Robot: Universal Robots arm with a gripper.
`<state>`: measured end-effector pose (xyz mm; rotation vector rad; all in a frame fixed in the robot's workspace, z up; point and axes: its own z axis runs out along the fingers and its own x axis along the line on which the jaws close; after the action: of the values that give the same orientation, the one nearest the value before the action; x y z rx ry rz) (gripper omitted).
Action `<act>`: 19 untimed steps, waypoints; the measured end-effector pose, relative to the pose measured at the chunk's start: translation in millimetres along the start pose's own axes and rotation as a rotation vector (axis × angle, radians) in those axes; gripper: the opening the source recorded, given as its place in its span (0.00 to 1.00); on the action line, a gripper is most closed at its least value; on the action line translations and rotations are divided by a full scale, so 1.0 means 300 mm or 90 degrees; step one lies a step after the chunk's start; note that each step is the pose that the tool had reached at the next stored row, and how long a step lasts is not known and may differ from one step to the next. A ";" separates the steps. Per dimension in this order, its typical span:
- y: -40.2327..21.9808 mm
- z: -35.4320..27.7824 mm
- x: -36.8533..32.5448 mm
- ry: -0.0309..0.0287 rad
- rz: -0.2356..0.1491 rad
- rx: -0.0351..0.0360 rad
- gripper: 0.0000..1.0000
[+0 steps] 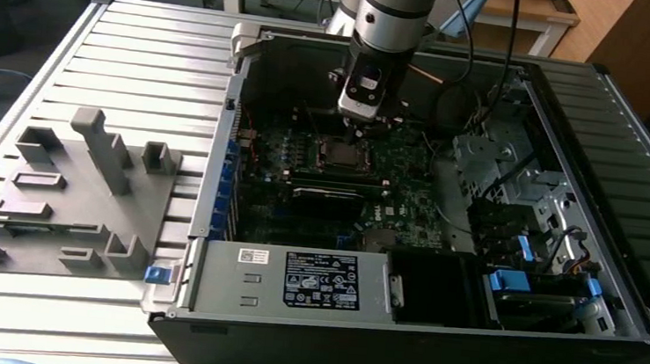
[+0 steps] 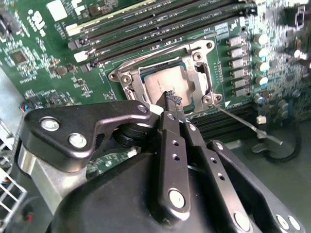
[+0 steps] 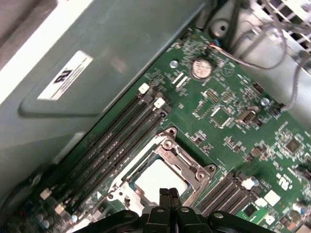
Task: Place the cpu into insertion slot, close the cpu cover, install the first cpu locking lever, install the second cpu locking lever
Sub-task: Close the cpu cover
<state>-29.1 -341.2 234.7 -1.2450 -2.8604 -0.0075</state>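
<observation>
The cpu (image 2: 160, 83) lies flat in the insertion slot (image 1: 337, 154), its dull silver face showing through the window of the cpu cover (image 2: 197, 54). The cover lies down over the socket as a silver frame (image 3: 181, 156) around the chip (image 3: 156, 177). My gripper (image 2: 171, 99) is shut with nothing between its fingers, and its tip is just above the near edge of the chip. It also appears in the first wrist view (image 3: 168, 194) and hangs over the socket in the exterior view (image 1: 355, 125). One thin locking lever (image 2: 248, 125) sticks out sideways from a socket corner, unlatched.
Long black memory slots (image 3: 121, 131) run beside the socket on the green board (image 3: 228, 97). The open computer case (image 1: 406, 330) has a power supply box (image 1: 292, 281) at its near side and drive cages (image 1: 525, 191) on the exterior view's right. A grey fixture (image 1: 65, 195) lies outside the case.
</observation>
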 end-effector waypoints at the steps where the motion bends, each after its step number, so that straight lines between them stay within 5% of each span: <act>1: 0.000 0.000 0.000 -0.0001 -0.011 0.0003 0.11; 19: 0.000 0.001 0.000 -0.0009 -0.218 0.0048 0.11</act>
<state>-29.1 -341.2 234.5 -0.7385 -3.0303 -0.0016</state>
